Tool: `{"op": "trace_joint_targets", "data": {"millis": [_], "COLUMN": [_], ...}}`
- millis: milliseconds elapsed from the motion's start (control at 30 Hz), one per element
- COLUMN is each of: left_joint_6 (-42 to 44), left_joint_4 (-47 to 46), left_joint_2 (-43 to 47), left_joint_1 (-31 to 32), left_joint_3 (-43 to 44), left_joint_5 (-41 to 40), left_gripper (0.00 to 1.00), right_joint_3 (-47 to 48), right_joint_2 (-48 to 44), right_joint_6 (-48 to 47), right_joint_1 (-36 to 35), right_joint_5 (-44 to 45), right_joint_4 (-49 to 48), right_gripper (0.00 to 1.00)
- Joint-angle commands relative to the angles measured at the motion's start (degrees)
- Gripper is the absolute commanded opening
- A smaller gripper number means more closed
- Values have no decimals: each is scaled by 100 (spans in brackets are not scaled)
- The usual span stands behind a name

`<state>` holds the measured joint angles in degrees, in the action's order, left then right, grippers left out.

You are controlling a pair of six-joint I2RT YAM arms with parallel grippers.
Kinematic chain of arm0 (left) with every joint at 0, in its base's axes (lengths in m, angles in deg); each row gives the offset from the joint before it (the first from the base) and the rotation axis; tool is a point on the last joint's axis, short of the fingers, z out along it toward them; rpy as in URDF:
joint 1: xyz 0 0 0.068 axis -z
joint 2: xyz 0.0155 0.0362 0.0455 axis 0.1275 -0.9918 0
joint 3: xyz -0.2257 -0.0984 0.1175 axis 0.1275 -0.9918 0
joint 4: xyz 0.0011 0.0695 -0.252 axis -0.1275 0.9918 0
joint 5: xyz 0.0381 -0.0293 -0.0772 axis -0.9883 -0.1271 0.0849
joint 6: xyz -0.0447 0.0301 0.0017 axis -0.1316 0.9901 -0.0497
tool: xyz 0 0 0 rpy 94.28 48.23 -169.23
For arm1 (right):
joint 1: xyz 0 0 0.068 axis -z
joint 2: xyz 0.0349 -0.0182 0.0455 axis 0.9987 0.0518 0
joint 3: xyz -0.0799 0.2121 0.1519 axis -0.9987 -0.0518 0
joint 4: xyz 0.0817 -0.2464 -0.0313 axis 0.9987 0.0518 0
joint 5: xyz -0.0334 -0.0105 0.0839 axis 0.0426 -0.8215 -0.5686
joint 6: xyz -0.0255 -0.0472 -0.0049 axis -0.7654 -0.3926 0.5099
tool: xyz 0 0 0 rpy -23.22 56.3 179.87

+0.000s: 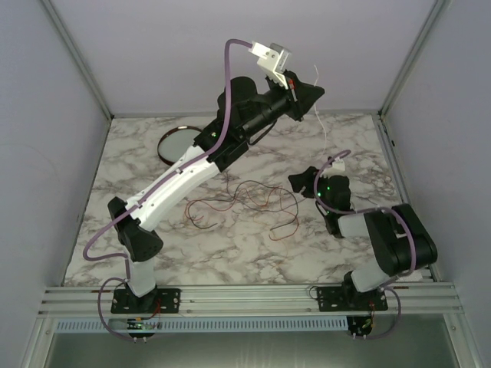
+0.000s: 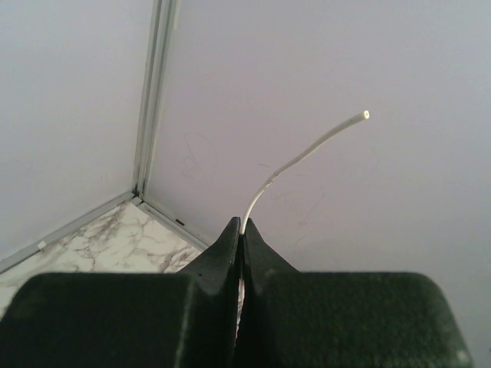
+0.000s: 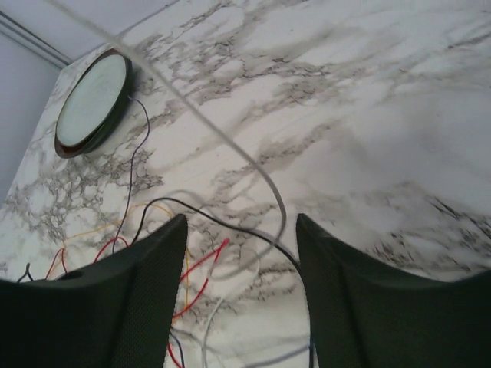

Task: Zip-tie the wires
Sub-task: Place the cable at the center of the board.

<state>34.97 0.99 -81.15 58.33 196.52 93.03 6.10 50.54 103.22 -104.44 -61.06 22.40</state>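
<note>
Top external: dish near wires; left gripper clenching white tie; right gripper released.

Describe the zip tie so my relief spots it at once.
Look toward the back wall, where the left gripper hangs raised, shut on a thin white strip that curves up out of its jaws. Unlike the red and black wires on the table, it is white and held aloft.
</note>
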Motion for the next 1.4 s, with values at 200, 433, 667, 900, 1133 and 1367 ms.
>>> {"op": "trace_joint_targets", "data": {"millis": [200, 433, 667, 900, 1133, 1367], "left_joint_6": [100, -247, -423, -719, -1204, -1632], "left_joint_4": [402, 528, 38, -185, -270, -328], "left_joint_2": [96, 931, 2364, 3512, 4292, 4794], "left_joint_1": [-38, -636, -1392, -1679, -1786, -2147], "left_joint_3": [509, -425, -2669, -4556, -6123, -7332], "left_joint_5": [-323, -648, -984, -1276, -1956, -2518], "left_gripper": [0, 0, 0, 0, 0, 0], "right_joint_3": [604, 1441, 2257, 3235, 3435, 3170], "right_joint_2": [218, -1549, -2546, -2743, -2463, -1836], "right_joint_6": [23, -1618, -2751, -3660, -3876, -3385], "right_joint_1": [-165, -174, -244, -938, -1478, -1866], "right_joint_5": [172, 1522, 2701, 4334, 4446, 3581], "right_joint_4": [87, 3366, 5535, 6799, 7509, 7264], "right_gripper": [7, 0, 0, 0, 0, 0]}}
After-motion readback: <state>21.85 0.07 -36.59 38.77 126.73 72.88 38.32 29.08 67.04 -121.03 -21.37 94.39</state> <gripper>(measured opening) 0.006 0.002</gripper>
